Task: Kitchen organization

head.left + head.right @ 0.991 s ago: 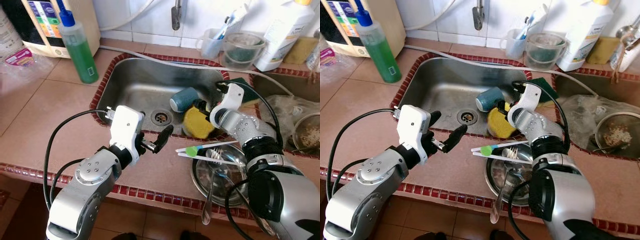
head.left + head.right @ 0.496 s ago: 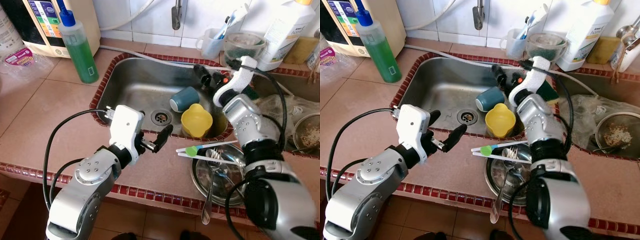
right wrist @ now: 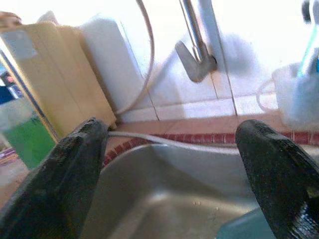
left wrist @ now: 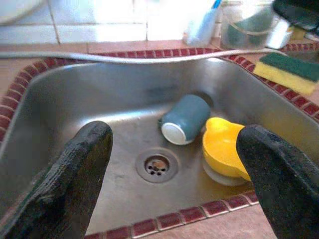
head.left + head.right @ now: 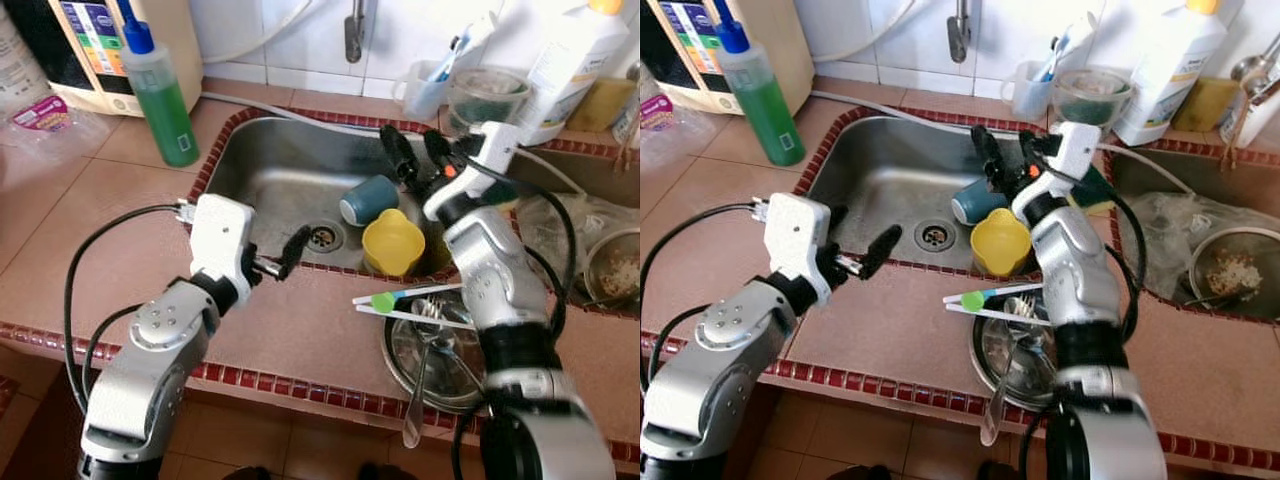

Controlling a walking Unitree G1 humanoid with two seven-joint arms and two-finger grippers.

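Lying tipped on its side in the sink point(image 5: 260, 170), just beyond the drain point(image 5: 322, 236) toward the tap, the blue cup point(image 5: 367, 197), with its long axis running roughly level and its pale base turned toward the front rim. Sitting upright against it, on the drain's right, the yellow cup point(image 5: 393, 241), mouth up. Hovering above the sink's back right corner, empty, fingers spread apart, the right gripper point(image 5: 410, 155), with both cups lying below and in front of it. Waiting over the sink's front rim, to the left of the drain, the left gripper point(image 5: 281, 262), fingers likewise parted and holding nothing, aimed across the basin at both cups. Judging the right arm nearer to the cups, calling probably for a drop down and forward. Resting outside the sink past its front right corner, a metal bowl point(image 5: 437, 345) with spoons.
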